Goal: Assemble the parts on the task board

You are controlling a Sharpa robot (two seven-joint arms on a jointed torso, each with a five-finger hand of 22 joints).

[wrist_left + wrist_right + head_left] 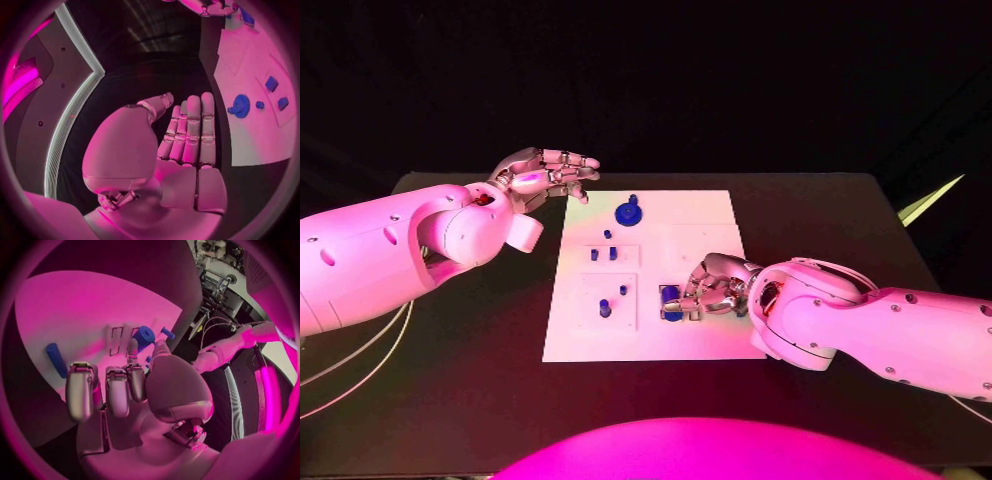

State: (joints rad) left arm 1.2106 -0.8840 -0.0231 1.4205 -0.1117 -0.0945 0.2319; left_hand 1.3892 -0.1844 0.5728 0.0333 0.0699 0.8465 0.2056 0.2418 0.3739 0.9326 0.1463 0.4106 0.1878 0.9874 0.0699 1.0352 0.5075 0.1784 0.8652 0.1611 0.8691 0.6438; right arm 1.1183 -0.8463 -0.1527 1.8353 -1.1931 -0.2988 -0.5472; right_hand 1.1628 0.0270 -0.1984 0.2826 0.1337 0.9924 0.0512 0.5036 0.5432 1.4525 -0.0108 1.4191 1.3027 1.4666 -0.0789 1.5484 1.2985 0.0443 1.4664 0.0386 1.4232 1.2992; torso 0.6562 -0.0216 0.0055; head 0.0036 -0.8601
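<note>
Head view: right hand (710,288) pinches a blue part (672,300) on the task board (689,225); left hand (548,172) hovers, fingers together, empty. Seat it squarely.

Matt white task board (689,230); blue parts (629,212) look like smooth plastic.

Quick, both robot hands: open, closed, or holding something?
Left robot hand: open, empty, hovering beside the white task board.
Right robot hand: pinching a small blue cylindrical part.

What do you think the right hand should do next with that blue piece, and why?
Probably seat the blue piece squarely and let go. The right hand is above the white plate with its fingers around that piece, while the left hand waits open off the plate.
</note>
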